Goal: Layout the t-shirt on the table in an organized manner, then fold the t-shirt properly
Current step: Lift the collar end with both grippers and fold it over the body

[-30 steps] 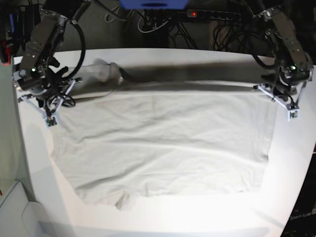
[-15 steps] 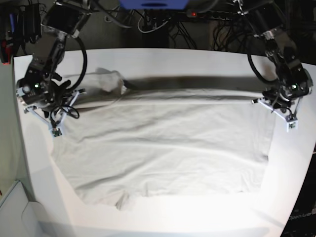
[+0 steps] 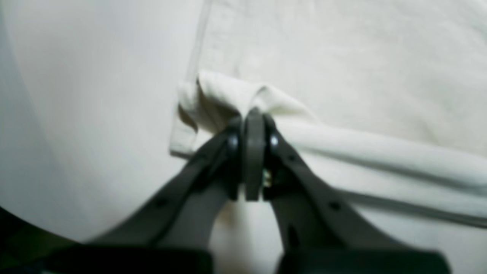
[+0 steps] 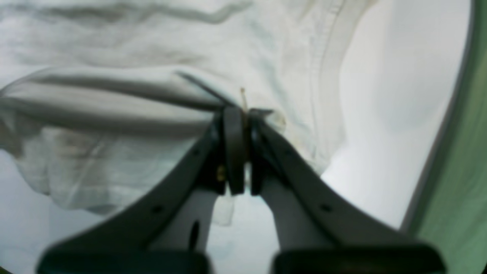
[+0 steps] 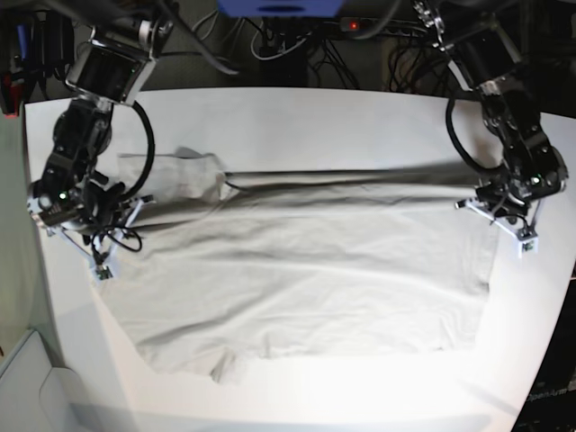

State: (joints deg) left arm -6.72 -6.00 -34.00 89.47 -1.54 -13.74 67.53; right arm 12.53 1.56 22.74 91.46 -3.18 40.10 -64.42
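1. Base view: one t-shirt (image 5: pixel 297 270) lies spread across the white worktop (image 5: pixel 297 117), its far edge lifted into a long taut fold running between the two arms.
2. Two grippers are at work. The left gripper (image 3: pixel 253 114) has its jaws pressed together, pinching a bunched corner of the shirt's edge, with cloth humped just beyond the tips.
3. The right gripper (image 4: pixel 237 112) is likewise clamped tight on a fold of the shirt beside a stitched hem; a thin pale thread or fibre seems to stick up at the tips, though the blur makes that uncertain.
4. One sleeve (image 5: pixel 184 171) lies crumpled near the right arm, on the far side of the fold.
5. Behind the worktop sit a tangle of dark cables (image 5: pixel 297 40), one power strip with a red light (image 5: pixel 353 26), and a blue object (image 5: pixel 279 7) at the top edge.
6. Nothing lies on the cloth between the arms; a pale bin corner (image 5: pixel 27 387) shows low at one side.
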